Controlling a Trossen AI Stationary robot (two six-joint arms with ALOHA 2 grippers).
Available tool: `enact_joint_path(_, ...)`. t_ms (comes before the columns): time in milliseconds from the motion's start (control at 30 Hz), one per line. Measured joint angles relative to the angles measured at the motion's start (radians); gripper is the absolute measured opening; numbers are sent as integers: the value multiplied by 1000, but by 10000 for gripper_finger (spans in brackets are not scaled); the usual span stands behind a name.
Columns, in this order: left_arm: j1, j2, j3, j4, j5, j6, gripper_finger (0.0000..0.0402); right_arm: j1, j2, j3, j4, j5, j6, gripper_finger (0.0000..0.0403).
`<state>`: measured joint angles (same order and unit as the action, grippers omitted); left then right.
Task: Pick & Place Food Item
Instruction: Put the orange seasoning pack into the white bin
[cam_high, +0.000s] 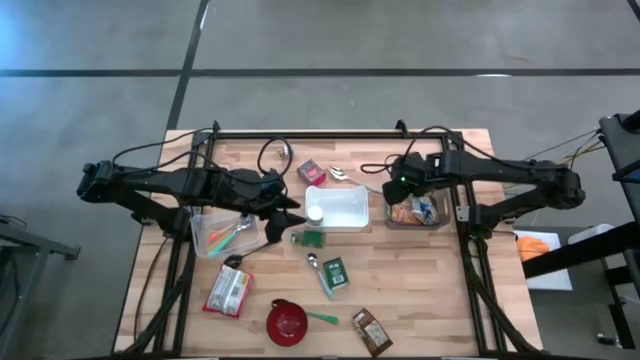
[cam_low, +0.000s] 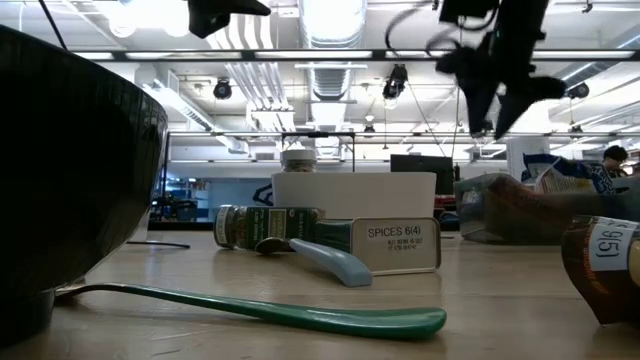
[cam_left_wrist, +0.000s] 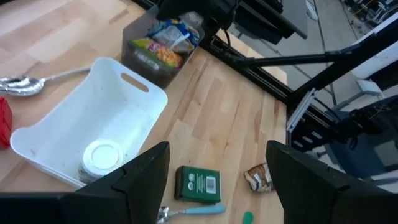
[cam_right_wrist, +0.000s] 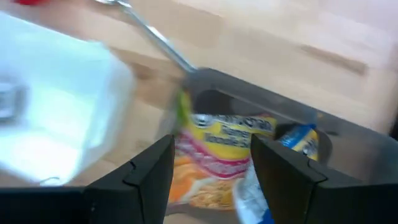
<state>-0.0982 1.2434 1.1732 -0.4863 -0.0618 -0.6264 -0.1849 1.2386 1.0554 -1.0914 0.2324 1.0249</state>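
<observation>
A yellow noodle packet (cam_right_wrist: 225, 149) lies among other food packets in the dark bin (cam_high: 418, 213) at the table's right. My right gripper (cam_right_wrist: 214, 177) hangs open just above that bin, with nothing between its fingers; the low view shows it (cam_low: 497, 105) well above the table. The white bin (cam_high: 340, 207) in the middle holds a white-lidded jar (cam_left_wrist: 102, 155). My left gripper (cam_left_wrist: 217, 180) stands open in the air near the white bin's left end, above a green spice jar (cam_high: 308, 239) that lies on its side.
A clear bin (cam_high: 222, 232) with utensils stands at the left. In front lie a green box (cam_left_wrist: 198, 183), a blue-handled spoon (cam_high: 318, 270), a snack packet (cam_high: 228, 291), a red bowl (cam_high: 287, 322), a green spoon (cam_low: 300, 312) and a brown packet (cam_high: 371, 331). A silver spoon (cam_left_wrist: 25, 84) lies behind the white bin.
</observation>
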Motion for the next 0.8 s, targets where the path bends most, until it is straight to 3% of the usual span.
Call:
enact_joint_path(300, -1, 0, 0, -91, 17, -3, 269, 214, 19, 216, -41, -100, -24, 210)
enact_joint_path(467, -1, 0, 0, -132, 17, -2, 269, 376, 70, 268, -57, -124, 74, 210)
enact_joint_path(800, -1, 0, 0, -171, 23, 36, 269, 699, 234, 274, -29, -345, 414, 210)
